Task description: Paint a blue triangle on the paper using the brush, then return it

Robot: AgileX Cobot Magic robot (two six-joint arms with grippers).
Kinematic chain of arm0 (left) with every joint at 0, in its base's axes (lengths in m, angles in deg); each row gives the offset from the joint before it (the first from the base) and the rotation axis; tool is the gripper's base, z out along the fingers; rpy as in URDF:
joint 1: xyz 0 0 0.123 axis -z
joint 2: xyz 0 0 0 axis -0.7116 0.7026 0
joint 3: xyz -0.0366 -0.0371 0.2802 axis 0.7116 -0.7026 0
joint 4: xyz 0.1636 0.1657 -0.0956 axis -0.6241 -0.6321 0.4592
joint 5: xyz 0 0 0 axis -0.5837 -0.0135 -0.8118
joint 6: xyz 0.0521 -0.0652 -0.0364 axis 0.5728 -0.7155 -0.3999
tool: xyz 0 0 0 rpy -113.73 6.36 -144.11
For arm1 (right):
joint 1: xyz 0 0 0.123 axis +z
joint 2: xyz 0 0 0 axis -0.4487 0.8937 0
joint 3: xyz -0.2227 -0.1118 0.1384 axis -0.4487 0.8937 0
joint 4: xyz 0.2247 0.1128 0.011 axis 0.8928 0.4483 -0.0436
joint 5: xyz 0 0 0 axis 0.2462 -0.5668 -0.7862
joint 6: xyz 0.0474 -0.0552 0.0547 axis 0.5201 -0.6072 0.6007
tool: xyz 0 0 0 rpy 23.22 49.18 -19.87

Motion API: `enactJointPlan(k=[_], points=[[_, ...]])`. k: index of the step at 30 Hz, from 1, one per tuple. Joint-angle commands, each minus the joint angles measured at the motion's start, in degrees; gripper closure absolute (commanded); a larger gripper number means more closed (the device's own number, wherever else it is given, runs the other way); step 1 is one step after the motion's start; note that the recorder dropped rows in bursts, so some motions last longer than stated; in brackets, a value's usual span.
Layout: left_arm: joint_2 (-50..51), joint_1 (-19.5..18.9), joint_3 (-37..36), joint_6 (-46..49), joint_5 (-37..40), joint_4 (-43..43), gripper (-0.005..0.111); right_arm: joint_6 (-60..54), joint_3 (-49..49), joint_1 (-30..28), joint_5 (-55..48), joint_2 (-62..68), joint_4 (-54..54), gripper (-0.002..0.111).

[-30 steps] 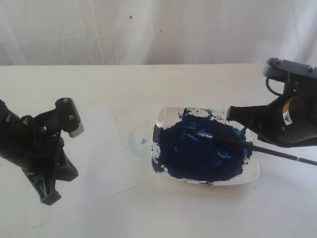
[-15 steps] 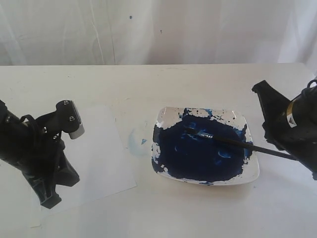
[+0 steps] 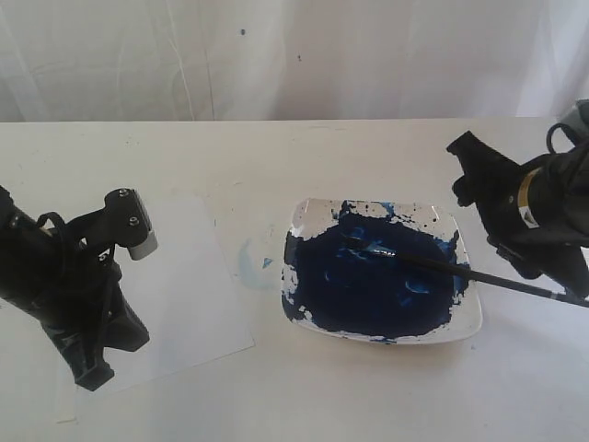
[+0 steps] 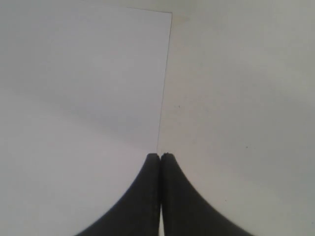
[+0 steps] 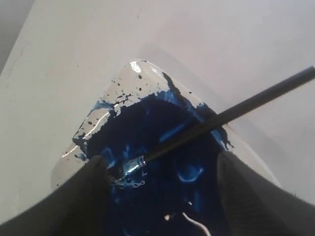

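The brush (image 3: 433, 265) lies loose in the white square plate (image 3: 465, 322), bristles in the dark blue paint and handle sticking out over the right rim. My right gripper (image 3: 480, 195) hovers open above the plate's right side, holding nothing. In the right wrist view the brush (image 5: 231, 113) crosses between the spread fingers of the right gripper (image 5: 160, 158), untouched. The paper (image 3: 179, 285) lies blank at left. My left gripper (image 3: 92, 373) is shut and empty at the paper's near edge. The left wrist view shows that gripper (image 4: 160, 156) closed over the edge of the paper (image 4: 78, 88). No blue triangle is visible on the paper.
A pale blue round smudge (image 3: 253, 262) marks the table between paper and plate. Paint fills most of the plate (image 5: 96, 123), with splatter on its rim. A white curtain hangs behind the table.
My right gripper has turned and opened over the brush handle at the plate's right edge. The brush has stayed put. The left arm has barely shifted.
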Motion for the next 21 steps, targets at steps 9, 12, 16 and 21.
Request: enactJointPlan(k=[9,12,16,21], points=[[-0.2,0.2,-0.5,0.2,1.8,0.9,0.107,8.0,0.2,-5.4,0.8,3.9,2.1,0.048],[-0.2,0.2,-0.5,0.2,1.8,0.9,0.107,8.0,0.2,-6.4,6.1,6.2,6.2,0.048],[-0.2,0.2,-0.5,0.2,1.8,0.9,0.107,8.0,0.2,-6.6,9.3,9.6,13.3,0.048],[-0.2,0.2,-0.5,0.2,1.8,0.9,0.107,8.0,0.2,-6.9,8.6,10.8,14.7,0.048]])
